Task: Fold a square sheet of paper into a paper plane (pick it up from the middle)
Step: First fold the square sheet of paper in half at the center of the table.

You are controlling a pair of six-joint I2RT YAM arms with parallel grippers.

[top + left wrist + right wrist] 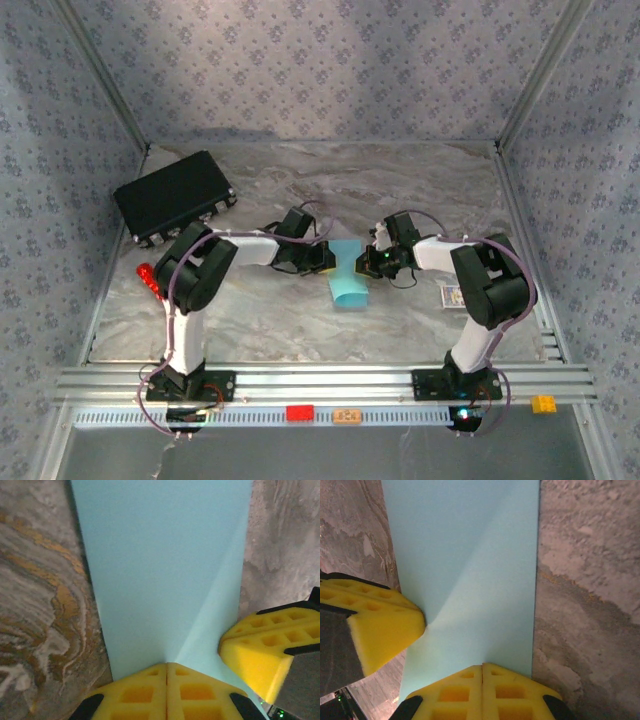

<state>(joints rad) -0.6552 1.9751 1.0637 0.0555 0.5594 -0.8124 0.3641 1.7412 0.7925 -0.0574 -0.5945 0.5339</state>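
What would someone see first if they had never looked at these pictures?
The light blue paper in the middle of the marbled table grabs the eye. The left arm and right arm reach in from either side, their closed yellow jaws resting on it. After that, the black case at the far left corner stands out.

Both arms folded inward, grippers facing each other at centre frame of the top view.
Left arm rises from lower left, elbow up, forearm running right; right arm mirrors it from lower right. Left gripper has its yellow pads pressed flush, as does the right gripper (seam only, no gap), each pinching the square sheet of paper. The fingertips sit near each other, apart.
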